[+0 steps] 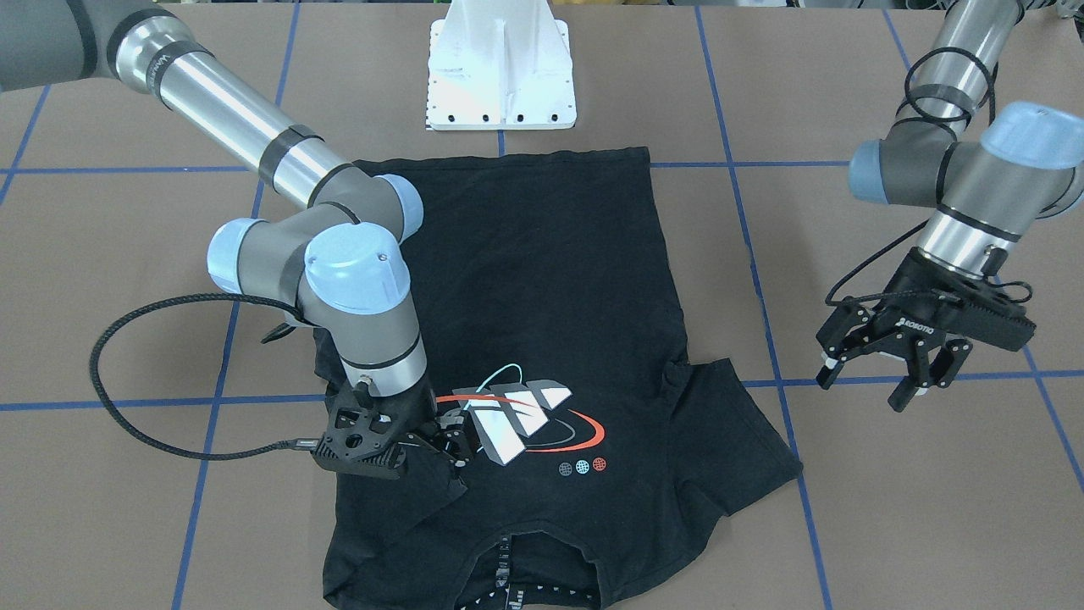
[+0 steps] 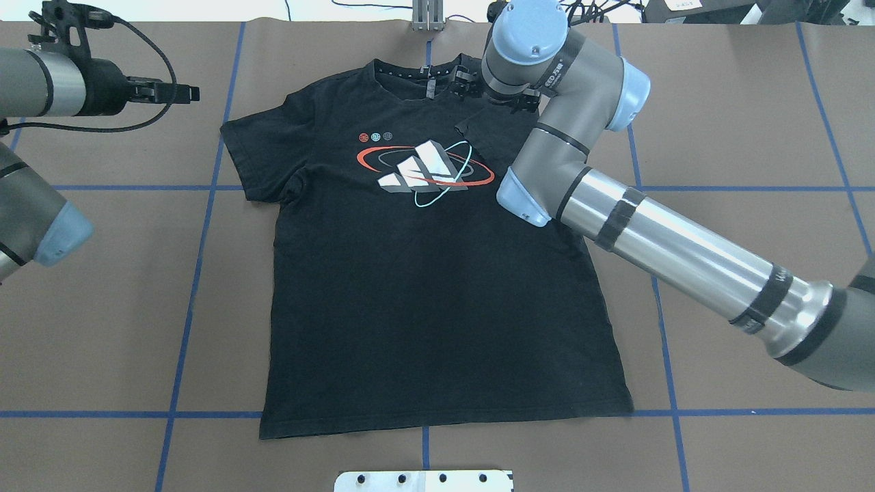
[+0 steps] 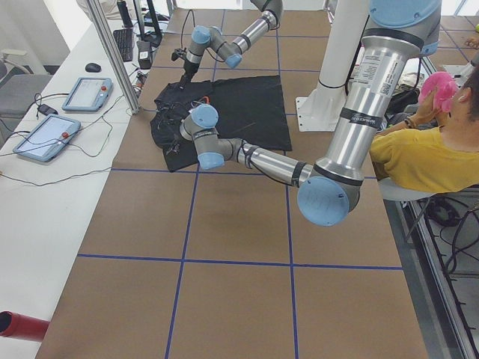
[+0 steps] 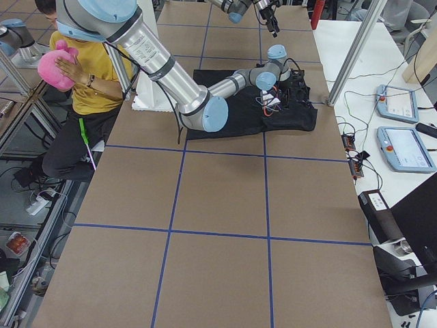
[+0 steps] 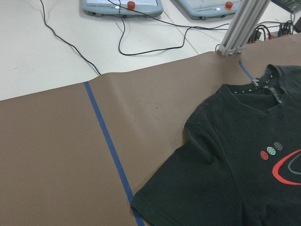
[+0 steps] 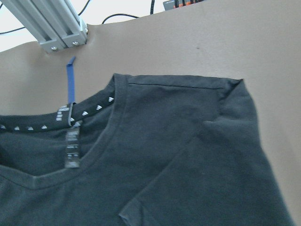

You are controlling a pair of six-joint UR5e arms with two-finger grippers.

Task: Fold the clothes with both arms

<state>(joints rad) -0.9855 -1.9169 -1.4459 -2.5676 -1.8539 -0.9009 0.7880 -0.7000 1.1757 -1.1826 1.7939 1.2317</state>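
– Black short-sleeved T-shirt (image 2: 410,287): how far is the folding?
– Only begun, I judge. It lies flat, face up, on the brown table (image 2: 102,328). The right-side sleeve (image 2: 482,130) is turned in toward the red, teal and white graphic (image 2: 424,164). The other sleeve (image 2: 256,154) and the hem lie spread.
– And the grippers?
– The left black two-finger gripper (image 1: 864,385) hangs spread, beside the shirt. The right gripper (image 1: 449,442) is at the turned sleeve; it is open, not pinching.

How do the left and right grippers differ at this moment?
The left gripper hangs over bare table beside the T-shirt; the right gripper is above the shirt, at its folded-in sleeve. The left gripper's jaws are open and empty; the right gripper's are open as well. Both are black two-finger grippers.
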